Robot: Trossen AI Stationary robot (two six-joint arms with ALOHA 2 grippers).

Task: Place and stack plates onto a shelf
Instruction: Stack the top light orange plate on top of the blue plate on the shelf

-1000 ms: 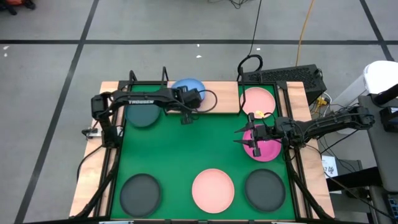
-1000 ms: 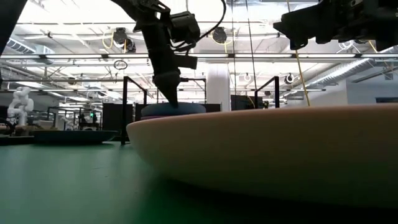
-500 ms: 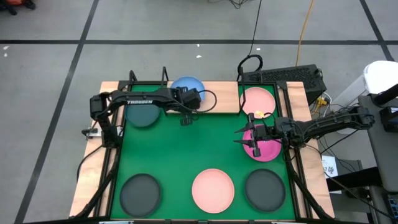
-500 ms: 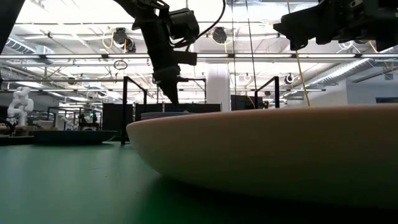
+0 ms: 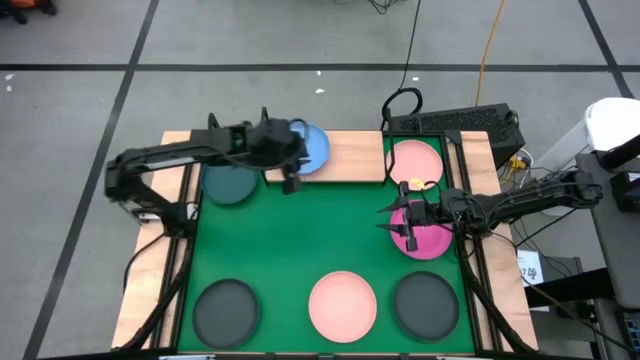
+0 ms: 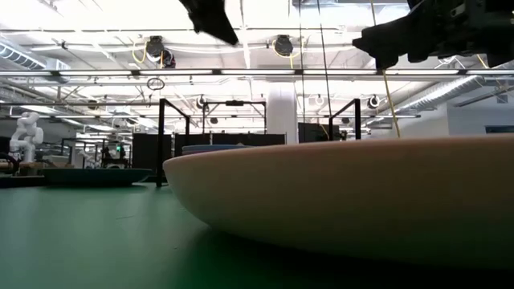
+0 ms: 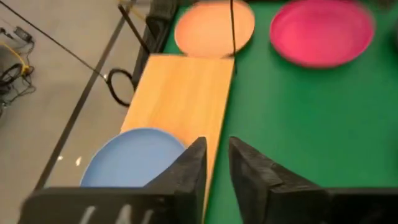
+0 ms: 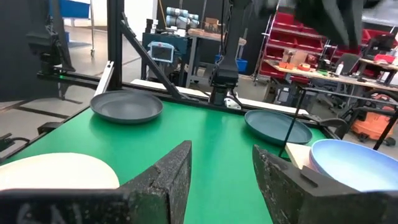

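Note:
A blue plate (image 5: 308, 148) lies flat on the left end of the wooden shelf (image 5: 350, 158); the left wrist view shows this plate (image 7: 130, 165) and the shelf (image 7: 180, 93) below the fingers. My left gripper (image 5: 290, 182) hangs high over the shelf's near edge, beside the blue plate, slightly open and empty (image 7: 217, 165). My right gripper (image 5: 388, 220) stands open and level above the magenta plate (image 5: 430, 240), touching nothing (image 8: 221, 168). A light pink plate (image 5: 415, 160) sits past the shelf's right end.
On the green mat (image 5: 320, 240) lie a dark teal plate (image 5: 230, 186) at far left, a dark grey plate (image 5: 225, 310) at near left, a pink plate (image 5: 342, 303) at near middle and another dark grey plate (image 5: 425, 303) at near right. Black frame rods edge the table.
My left gripper has come off the blue plate's near edge, risen well above the shelf and tipped its fingers up. The blue plate stays flat on the shelf. My right arm has kept still.

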